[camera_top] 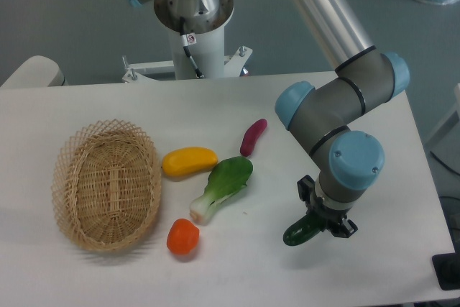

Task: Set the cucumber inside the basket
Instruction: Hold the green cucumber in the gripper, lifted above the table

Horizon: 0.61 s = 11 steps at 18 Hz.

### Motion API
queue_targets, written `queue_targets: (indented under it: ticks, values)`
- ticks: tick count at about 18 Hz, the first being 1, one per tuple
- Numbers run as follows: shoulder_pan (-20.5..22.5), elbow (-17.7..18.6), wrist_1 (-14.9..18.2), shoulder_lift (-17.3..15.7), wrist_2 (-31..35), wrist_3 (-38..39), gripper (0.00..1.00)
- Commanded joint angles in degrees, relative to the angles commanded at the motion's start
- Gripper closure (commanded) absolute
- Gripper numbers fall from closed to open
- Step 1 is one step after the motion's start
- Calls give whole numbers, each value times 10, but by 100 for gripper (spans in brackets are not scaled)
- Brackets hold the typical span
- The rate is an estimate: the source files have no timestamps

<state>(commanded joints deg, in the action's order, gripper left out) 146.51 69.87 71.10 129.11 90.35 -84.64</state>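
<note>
The cucumber [301,232] is dark green and glossy, and it is held above the right front of the table. Only its left end shows; the rest is hidden under my gripper [325,223]. The gripper points straight down over the cucumber with its black fingers on either side of it. The fingers are gripping it. The basket [106,185] is an oval tan wicker one with a lacy rim. It sits at the far left of the table, with nothing in it.
Between basket and gripper lie a yellow vegetable [189,162], a bok choy [223,186], an orange vegetable [182,236] and a purple one [253,136]. The arm's white base [194,34] stands behind the table. The table's right edge is close to the gripper.
</note>
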Motion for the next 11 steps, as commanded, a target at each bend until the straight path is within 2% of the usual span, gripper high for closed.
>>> queue_targets:
  ticks: [9, 11]
  values:
    - [-4, 3, 0, -2, -1, 8, 82]
    - [-7, 12, 0, -6, -5, 10, 82]
